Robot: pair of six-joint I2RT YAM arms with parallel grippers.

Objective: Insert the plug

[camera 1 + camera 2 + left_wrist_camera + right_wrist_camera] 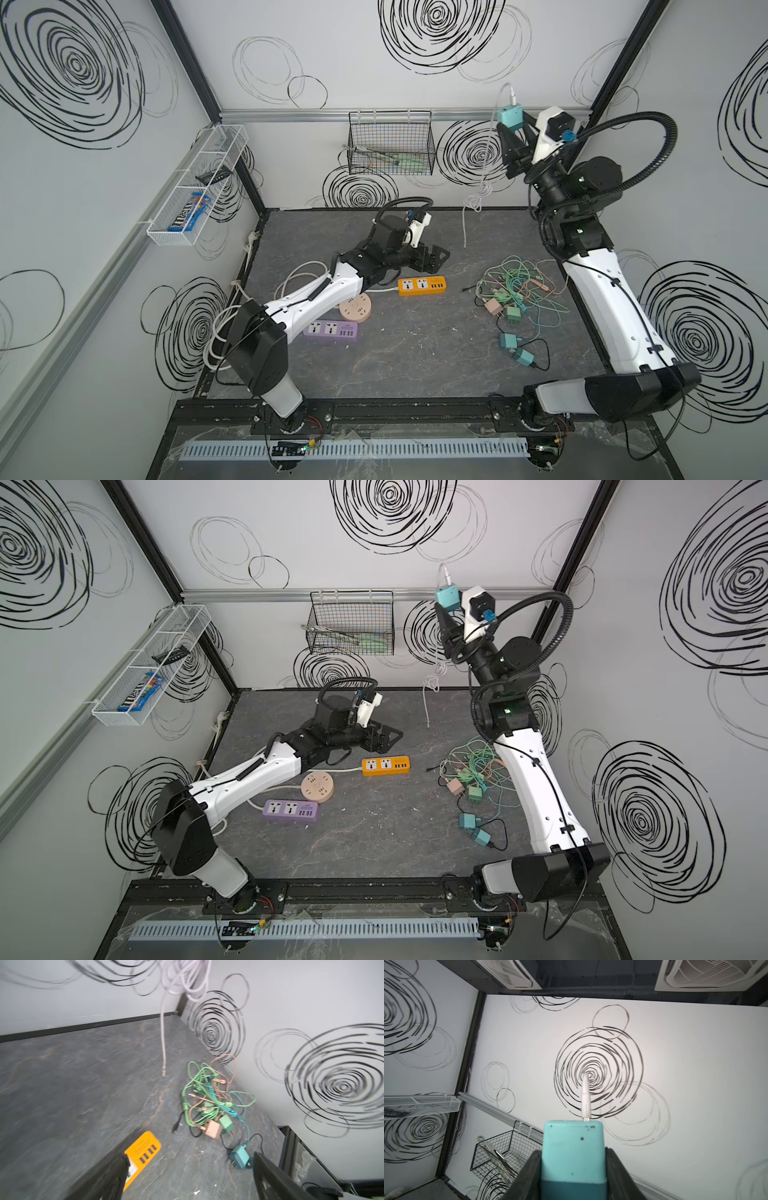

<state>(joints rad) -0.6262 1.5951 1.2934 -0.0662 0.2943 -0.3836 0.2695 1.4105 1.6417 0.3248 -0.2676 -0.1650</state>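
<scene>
On the dark, stone-veined counter (395,357) the orange power strip (422,285), a hard glossy bar, lies with its long axis side to side, and the left claw (436,258) hangs just beyond it, jaws spread wide and empty. Far back and high by the rear wall, the right claw (573,1153) is clamped on the teal plug (510,117), a smooth blocky adapter with a limp white cable (478,200) trailing from its top. The strip lies well below and left of that claw, so I judge the plug must come down and across, though the left arm is nearer

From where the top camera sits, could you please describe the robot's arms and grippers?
Left arm and right arm: white shells between chunky black joints, thin black cable clipped alongside, ribbed black hose at the wrist. Left gripper and right gripper: black wedge-shaped fingers.
</scene>
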